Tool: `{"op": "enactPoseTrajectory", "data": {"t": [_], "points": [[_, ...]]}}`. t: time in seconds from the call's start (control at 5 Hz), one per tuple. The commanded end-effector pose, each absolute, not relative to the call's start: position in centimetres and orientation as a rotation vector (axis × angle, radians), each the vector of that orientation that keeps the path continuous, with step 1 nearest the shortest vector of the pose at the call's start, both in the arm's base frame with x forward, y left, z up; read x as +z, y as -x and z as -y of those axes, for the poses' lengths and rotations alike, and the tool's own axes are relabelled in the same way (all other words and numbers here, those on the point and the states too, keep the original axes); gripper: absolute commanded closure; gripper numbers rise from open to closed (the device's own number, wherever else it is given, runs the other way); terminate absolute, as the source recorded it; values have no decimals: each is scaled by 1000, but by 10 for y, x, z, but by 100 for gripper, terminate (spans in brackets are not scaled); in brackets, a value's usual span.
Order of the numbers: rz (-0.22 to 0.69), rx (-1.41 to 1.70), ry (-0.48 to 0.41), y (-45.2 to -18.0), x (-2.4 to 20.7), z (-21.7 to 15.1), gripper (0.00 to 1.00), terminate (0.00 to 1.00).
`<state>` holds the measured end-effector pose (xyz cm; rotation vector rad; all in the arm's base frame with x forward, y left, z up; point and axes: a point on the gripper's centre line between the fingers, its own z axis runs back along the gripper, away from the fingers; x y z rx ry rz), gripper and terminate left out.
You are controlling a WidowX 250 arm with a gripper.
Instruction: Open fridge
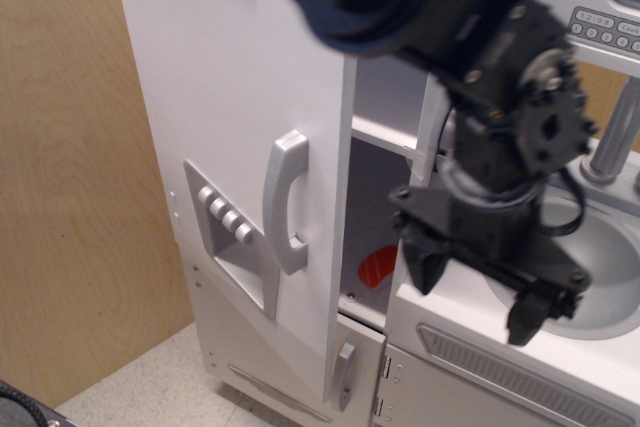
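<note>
The tall white fridge (pixel 235 77) has its large door swung partly open, leaving a gap at its right edge. The silver vertical handle (pixel 285 202) and the grey ice-dispenser panel (pixel 238 252) with its buttons face me. Inside I see a white shelf (pixel 385 135) and a red object (pixel 378 267) on the floor of the compartment. My black gripper (pixel 478 292) hangs to the right of the door, over the counter's front edge. Its jaws are spread apart and hold nothing. It is clear of the handle.
A grey sink (pixel 620 282) and faucet (pixel 620 132) lie right of and behind the gripper. The microwave keypad (pixel 605 27) is at top right. A small lower door with a short handle (pixel 345 372) sits under the fridge. A wooden wall (pixel 70 197) is at the left.
</note>
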<state>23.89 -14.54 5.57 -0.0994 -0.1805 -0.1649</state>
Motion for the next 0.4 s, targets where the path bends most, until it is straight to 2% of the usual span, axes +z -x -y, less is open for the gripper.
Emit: {"op": "enactPoseTrajectory", "data": {"t": [0.0, 0.2], "points": [[276, -82, 81, -285, 78, 122, 0, 0], [292, -22, 47, -296, 81, 95, 0, 0]]}}
